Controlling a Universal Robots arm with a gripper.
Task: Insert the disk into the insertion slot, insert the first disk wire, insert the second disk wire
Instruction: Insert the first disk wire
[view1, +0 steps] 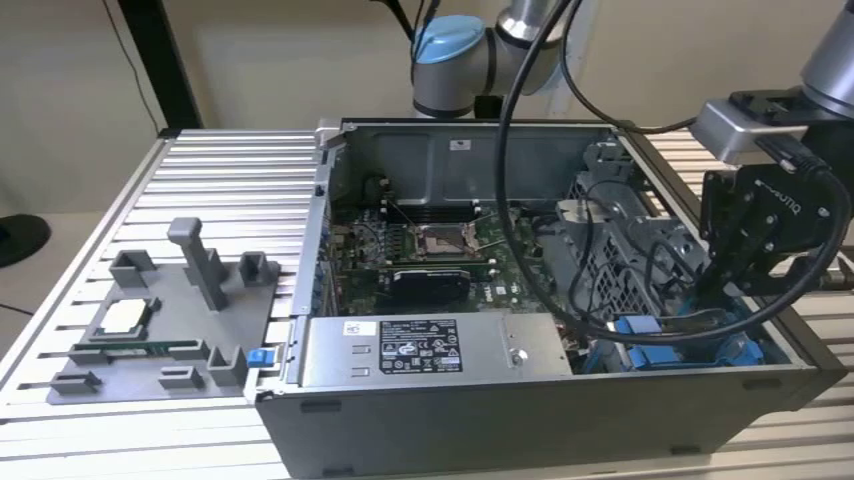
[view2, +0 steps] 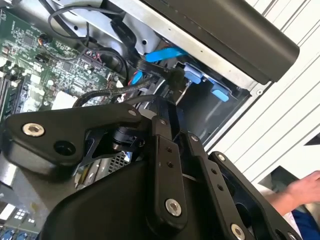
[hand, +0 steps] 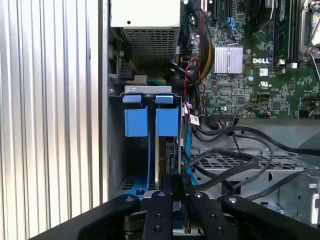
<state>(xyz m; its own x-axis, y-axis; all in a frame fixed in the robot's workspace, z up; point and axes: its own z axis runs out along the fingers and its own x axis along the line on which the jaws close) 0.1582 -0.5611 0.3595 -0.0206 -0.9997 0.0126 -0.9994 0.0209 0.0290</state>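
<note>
My hand reaches down into a corner of the open grey metal computer case. Its fingers are drawn together with no gap that I can see. A small black plug on a black cable sits right at their tips, and I cannot tell whether it is pinched. Just beyond, the silver-grey disk in its bright blue plastic frame stands on edge inside the narrow grey insertion slot, beside a second blue frame. A flat blue cable runs close by. Next to the slot, black cables cross the perforated grey metal cage. The case also holds a green circuit board and a silver labelled power-supply box. Outside it, on the ribbed metal tabletop, a grey plastic tray holds a square silver chip and a green memory stick.
</note>
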